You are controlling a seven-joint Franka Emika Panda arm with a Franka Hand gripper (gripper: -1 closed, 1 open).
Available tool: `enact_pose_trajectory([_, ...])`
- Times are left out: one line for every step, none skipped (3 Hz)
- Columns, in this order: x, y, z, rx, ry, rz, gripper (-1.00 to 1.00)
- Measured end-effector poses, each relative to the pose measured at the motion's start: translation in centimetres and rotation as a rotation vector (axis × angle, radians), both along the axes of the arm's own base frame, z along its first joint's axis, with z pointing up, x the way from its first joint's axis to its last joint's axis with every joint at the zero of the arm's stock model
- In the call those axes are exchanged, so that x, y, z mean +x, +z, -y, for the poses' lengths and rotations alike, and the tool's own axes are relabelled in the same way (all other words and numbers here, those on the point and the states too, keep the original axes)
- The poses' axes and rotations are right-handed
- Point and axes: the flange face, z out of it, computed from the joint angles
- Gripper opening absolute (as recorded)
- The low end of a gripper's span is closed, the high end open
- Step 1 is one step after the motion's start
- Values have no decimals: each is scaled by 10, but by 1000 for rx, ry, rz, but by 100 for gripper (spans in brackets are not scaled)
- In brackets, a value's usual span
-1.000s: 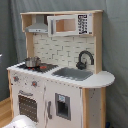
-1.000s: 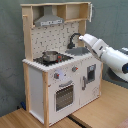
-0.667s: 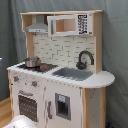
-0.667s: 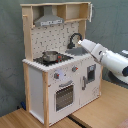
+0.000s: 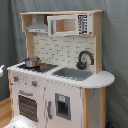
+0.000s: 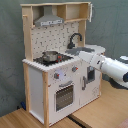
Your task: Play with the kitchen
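Note:
The white and light-wood toy kitchen (image 5: 65, 95) (image 6: 50, 85) stands upright in both exterior views. A metal pot (image 5: 32, 62) (image 6: 50, 55) sits on its stove, with the grey sink (image 5: 74, 74) and black faucet (image 5: 85, 57) (image 6: 75, 39) beside it. The oven door (image 6: 64, 95) is closed under the knobs (image 6: 57, 76). In the second exterior view my white arm (image 6: 112, 67) reaches in from the second exterior view's right. My gripper (image 6: 82, 54) is in the air in front of the kitchen, short of the counter. A white part of the arm (image 5: 20, 122) shows at the bottom left of the first exterior view.
A range hood (image 5: 39, 25) and a microwave shelf (image 5: 70, 24) overhang the counter. The kitchen stands on a wooden table (image 6: 30, 120) against a grey curtain (image 6: 10, 50). A rounded counter end (image 5: 102, 79) sticks out beside the sink.
In the second exterior view the arm has moved nearly straight down, still in the air in front of the kitchen. The kitchen itself has not moved.

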Motion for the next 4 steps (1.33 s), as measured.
enact_pose_trajectory([6,-31,17,-43,14,-41,100])
enact_pose_trajectory([8,-59,36,-77,9,-78,100])
enact_pose_trajectory([19,-83,60,-63,4,-122,100])
enact_pose_trajectory([28,-97,74,-4,8,-136,100])
